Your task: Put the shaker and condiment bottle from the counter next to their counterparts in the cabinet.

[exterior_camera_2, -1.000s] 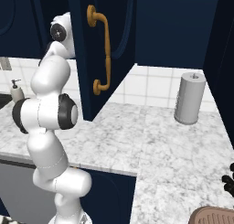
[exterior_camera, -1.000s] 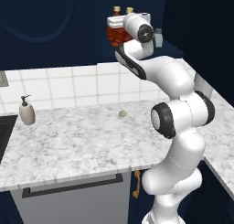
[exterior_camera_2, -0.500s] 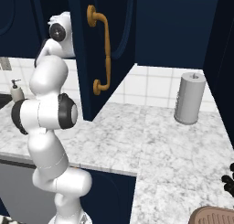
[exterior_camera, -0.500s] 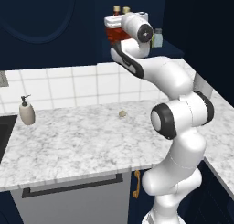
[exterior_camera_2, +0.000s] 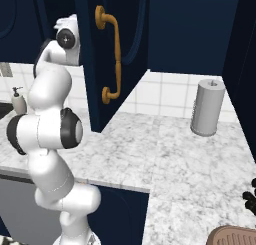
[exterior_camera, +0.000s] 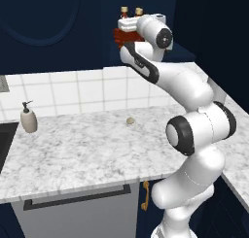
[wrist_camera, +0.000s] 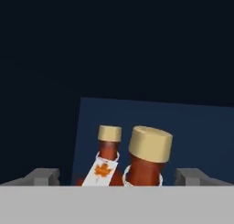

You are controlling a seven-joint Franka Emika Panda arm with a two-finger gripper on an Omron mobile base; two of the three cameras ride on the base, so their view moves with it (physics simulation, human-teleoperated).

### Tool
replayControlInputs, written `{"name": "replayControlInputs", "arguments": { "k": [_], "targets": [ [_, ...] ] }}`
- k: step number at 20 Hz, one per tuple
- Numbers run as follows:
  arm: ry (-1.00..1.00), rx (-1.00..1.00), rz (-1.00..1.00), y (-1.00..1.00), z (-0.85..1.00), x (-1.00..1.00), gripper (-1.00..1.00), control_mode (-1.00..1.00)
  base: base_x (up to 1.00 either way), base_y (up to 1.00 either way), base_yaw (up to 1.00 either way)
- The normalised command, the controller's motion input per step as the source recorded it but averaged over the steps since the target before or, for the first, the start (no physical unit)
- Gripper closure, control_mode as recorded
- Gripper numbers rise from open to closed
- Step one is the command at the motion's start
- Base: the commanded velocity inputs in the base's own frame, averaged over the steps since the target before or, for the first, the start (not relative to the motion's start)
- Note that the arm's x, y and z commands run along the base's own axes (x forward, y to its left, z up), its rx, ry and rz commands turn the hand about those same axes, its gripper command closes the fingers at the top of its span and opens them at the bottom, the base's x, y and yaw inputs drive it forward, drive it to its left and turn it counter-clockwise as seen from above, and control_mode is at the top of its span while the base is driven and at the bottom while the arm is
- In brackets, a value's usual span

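Two red-orange maple-leaf bottles stand side by side on the shelf of the dark navy cabinet, high above the counter. The nearer condiment bottle rises between my spread fingertips, and its counterpart with the white leaf tag is just behind and left of it. My gripper is open, its fingers apart on either side of the near bottle. In the left base view the hand sits right in front of the bottles. The small yellow-green shaker rests in the cabinet beside the pale shaker. My hand hides the pale blue-grey shaker.
A beige pump soap dispenser stands at the counter's left, beside the sink edge. The open navy cabinet door with its brass handle hangs right of the arm. A grey paper-towel roll stands on the right counter.
My hand has drawn back a little to the right and down while the leaf bottle stays on the shelf. The hand now covers the pale shaker.
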Motion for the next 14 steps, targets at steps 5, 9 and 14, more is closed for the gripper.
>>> {"name": "replayControlInputs", "arguments": {
  "k": [5,9,14],
  "targets": [
    [-0.01,-0.01,0.01,-0.55,0.0,-0.37,-1.0,-1.0,0.0,0.0,0.0],
    [-0.01,-0.01,0.01,-0.54,0.0,-0.39,-1.0,-1.0,0.0,0.0,0.0],
    [-0.01,-0.01,0.01,-0.61,0.0,-0.57,-1.0,-1.0,0.0,0.0,0.0]
  ]
}}
